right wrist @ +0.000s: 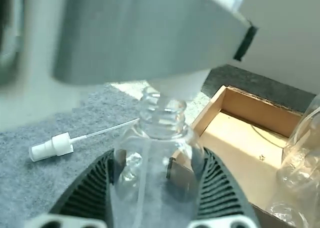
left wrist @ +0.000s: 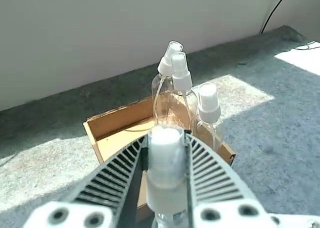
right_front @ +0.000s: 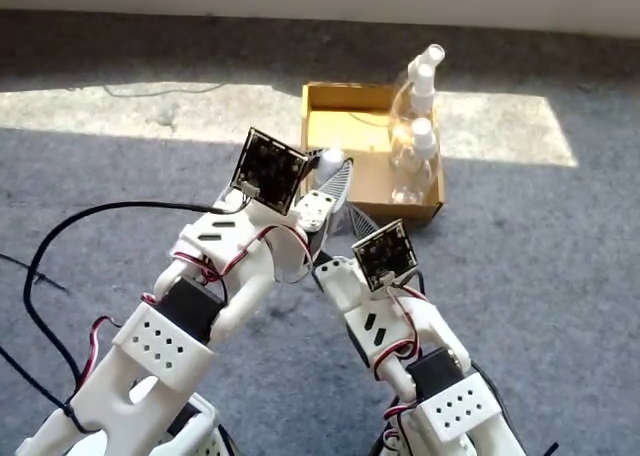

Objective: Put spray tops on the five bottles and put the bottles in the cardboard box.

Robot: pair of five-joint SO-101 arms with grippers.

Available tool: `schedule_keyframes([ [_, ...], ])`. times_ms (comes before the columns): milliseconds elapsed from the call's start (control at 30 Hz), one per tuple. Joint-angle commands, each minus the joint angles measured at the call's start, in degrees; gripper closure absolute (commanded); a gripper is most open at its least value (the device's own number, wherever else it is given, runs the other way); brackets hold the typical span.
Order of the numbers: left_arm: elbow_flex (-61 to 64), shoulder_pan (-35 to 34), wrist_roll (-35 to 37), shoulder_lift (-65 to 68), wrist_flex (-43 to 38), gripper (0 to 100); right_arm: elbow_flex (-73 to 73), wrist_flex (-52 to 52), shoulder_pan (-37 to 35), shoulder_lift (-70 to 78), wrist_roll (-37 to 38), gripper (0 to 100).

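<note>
You've got the brown cardboard box just past both grippers, capped clear bottles standing inside. Right gripper pinches the open-necked clear plastic bottle between its fingers; left gripper pinches a white plastic spray top just above that neck.

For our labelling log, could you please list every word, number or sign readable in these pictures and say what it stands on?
None can be read: the brown cardboard box, the clear plastic bottles standing in it and the white spray tops show no legible print.
</note>
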Motion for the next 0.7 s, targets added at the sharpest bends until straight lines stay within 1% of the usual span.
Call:
schedule_keyframes([
  [0,0.3,-0.8,-0.6,-0.7,0.1,99,-1.4,-0.2,4.4,0.0,-7.3,99.4],
  [67,0.1,-0.7,-0.6,-0.7,1.6,99,-1.4,-0.2,5.7,0.0,-9.1,99.4],
  [200,0.1,-0.3,-0.4,-0.7,2.5,91,-1.4,-0.1,5.6,0.0,-8.5,99.4],
  [267,0.0,-0.3,-0.4,-0.7,2.5,89,-1.4,-0.1,5.6,0.0,-8.5,99.4],
  [333,-0.7,-0.4,-0.5,-0.7,2.4,89,-1.4,-0.1,5.4,0.0,-8.5,99.4],
  [467,-6.6,-0.8,-0.5,-0.7,2.6,88,-1.0,-0.1,2.9,0.0,-8.4,99.4],
  [600,-14.2,-0.4,-0.6,-0.7,7.2,88,-0.9,-0.3,1.9,0.0,-3.1,99.4],
  [667,-17.1,-0.4,-0.6,-0.5,8.7,88,-0.9,-0.3,1.9,0.0,-2.1,99.4],
])
